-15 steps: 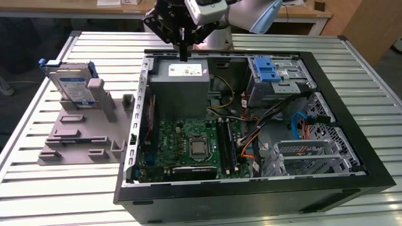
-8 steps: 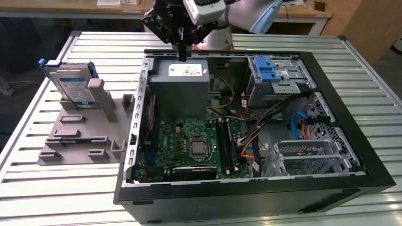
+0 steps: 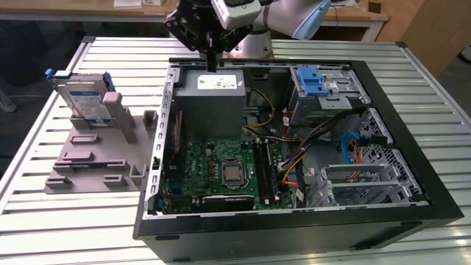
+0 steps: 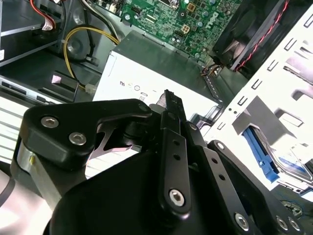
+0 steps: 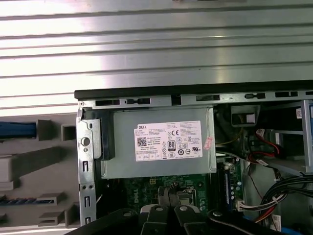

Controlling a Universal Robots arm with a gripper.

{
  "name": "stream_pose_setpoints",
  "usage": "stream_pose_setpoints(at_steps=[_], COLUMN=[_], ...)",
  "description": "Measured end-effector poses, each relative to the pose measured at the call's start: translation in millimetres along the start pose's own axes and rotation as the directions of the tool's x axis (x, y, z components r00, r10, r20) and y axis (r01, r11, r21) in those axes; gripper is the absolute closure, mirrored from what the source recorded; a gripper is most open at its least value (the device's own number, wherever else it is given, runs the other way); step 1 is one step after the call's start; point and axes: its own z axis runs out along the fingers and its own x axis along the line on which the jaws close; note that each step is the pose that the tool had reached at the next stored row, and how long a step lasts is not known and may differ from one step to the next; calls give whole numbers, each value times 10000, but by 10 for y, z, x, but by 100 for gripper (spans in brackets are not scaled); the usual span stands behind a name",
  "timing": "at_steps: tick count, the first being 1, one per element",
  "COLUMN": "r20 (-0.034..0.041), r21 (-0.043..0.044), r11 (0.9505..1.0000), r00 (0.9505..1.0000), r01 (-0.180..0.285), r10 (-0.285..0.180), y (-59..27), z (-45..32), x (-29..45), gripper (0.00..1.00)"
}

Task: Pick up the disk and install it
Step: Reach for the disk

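The tool hangs clenched on nothing at the upper centre of the exterior view, its tips just above the far edge of the power supply inside the open case. In both wrist views the fingers meet with no gap and the supply's white sticker lies directly beyond them. The disk is well apart from the tool, at the upper left of the exterior view. It stands on edge in a grey fixture on the bench, outside the case wall. The first risk is probably that wall: a low sideways pass toward the disk could strike the case rim or scrape the supply. The second is the clenched tool, which would shove the disk over if it came down on it without spreading first. Because the disk is upright and held only by the fixture's posts, an off-centre or skewed pinch could tilt it or let it slip on the way out. The drive bay, at the upper right of the exterior view, has loose cables just beside it, and these could snag the disk's blue frame or keep it from seating squarely.
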Motion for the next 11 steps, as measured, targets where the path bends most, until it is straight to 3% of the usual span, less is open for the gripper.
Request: stream_pose_setpoints(at_steps=[11], r20=[-1], r21=[0], r11=[10000], r00=[10000], r01=[0], r10=[0], y=[-4], z=[2], x=[49], gripper=[89])
